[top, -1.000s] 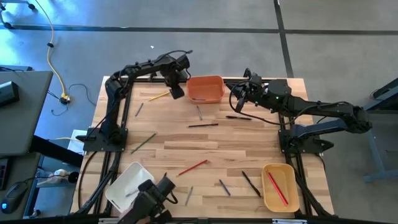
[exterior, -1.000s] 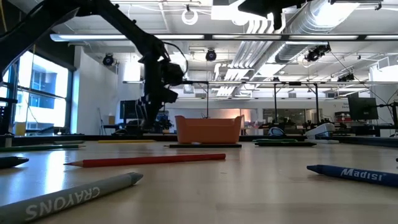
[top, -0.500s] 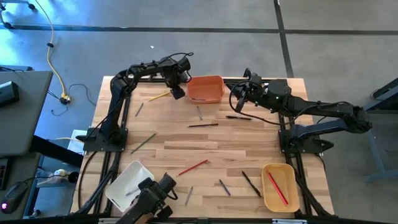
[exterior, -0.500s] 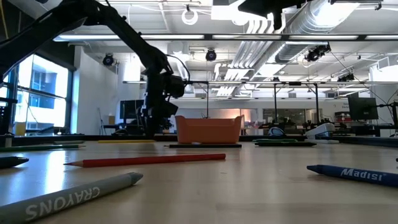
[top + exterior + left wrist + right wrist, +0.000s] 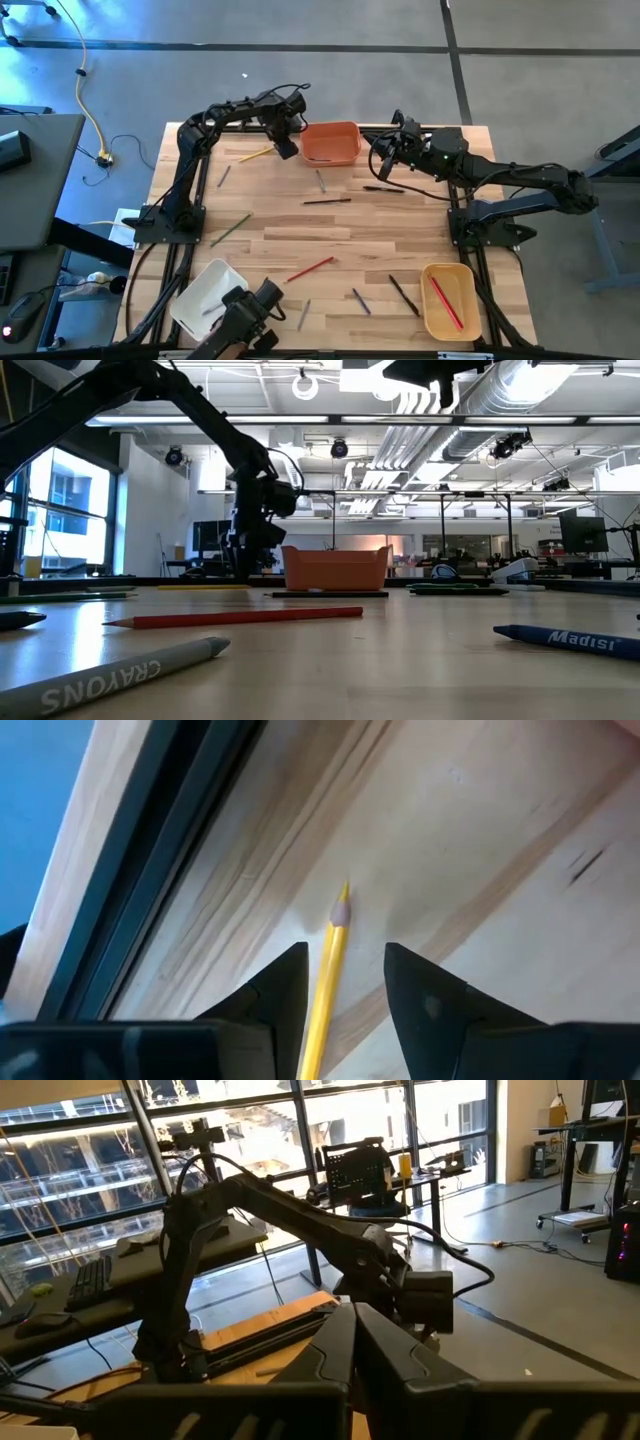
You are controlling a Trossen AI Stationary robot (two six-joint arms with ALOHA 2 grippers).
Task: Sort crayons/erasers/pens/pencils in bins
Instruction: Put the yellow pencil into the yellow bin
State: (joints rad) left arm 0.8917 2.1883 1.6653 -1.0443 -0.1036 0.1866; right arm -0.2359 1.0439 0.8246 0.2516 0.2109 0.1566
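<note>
You are looking at the left gripper (image 5: 340, 985) sitting low at the table's (image 5: 400, 215) eleven o'clock corner, just beside the orange bin (image 5: 331, 142) on that bin's nine o'clock side. Its fingers (image 5: 285, 990) are standing apart, straddling the yellow pencil (image 5: 328, 970) — a narrow gap is showing on each side, so nothing is being squeezed. The pencil's tip is pointing toward the dark frame rail (image 5: 170, 850) that is running along the table's far edge, so room there is tight; toward the table's centre the wood is lying open.

The right gripper (image 5: 352, 1342) is waiting at about one o'clock, above the table beside the orange bin's three o'clock side, its fingers pressed together on nothing.

Other sticks are lying scattered — a black one (image 5: 326, 201) near the centre, a red pencil (image 5: 310, 269) toward six o'clock, a green one (image 5: 231, 229) toward nine. The white bin (image 5: 205, 298) is sitting at the seven o'clock corner and the tan-yellow bin (image 5: 450, 301) at five o'clock, holding a red stick (image 5: 446, 302); both are hugging the near edge.
</note>
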